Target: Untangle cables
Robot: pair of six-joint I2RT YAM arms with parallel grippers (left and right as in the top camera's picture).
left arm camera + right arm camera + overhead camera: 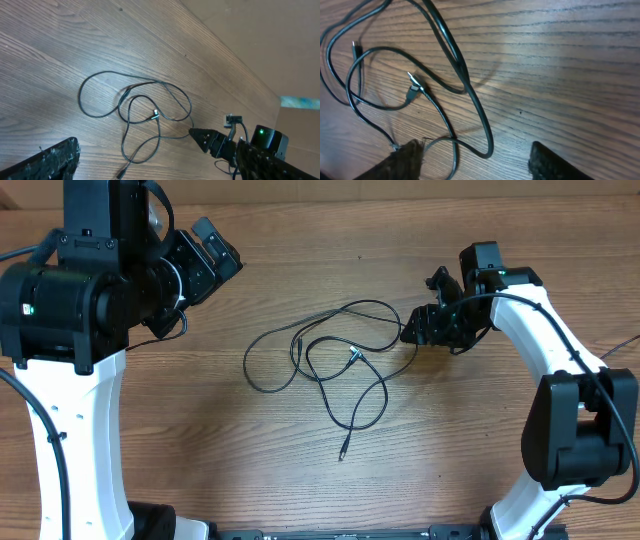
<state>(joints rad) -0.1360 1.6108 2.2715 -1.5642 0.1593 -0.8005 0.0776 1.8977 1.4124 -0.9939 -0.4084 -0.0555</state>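
Observation:
The thin black cables (354, 355) lie tangled in loose loops in the middle of the wooden table, with small plug ends showing. They also show in the left wrist view (155, 114) and the right wrist view (465, 82). My right gripper (409, 332) is low at the tangle's right edge. Its fingers (480, 167) are open, with the end of one cable loop (487, 147) lying between them, not pinched. My left gripper (216, 246) is open and empty, raised at the far left, well away from the cables. Its fingers (150, 170) show at the bottom of its view.
One free plug end (343, 452) lies nearest the front. A silver-tipped plug (414, 86) sits inside the loops. The robot's own thicker black cable (560, 330) runs along the right arm. Bare wooden table (450, 440) surrounds the tangle.

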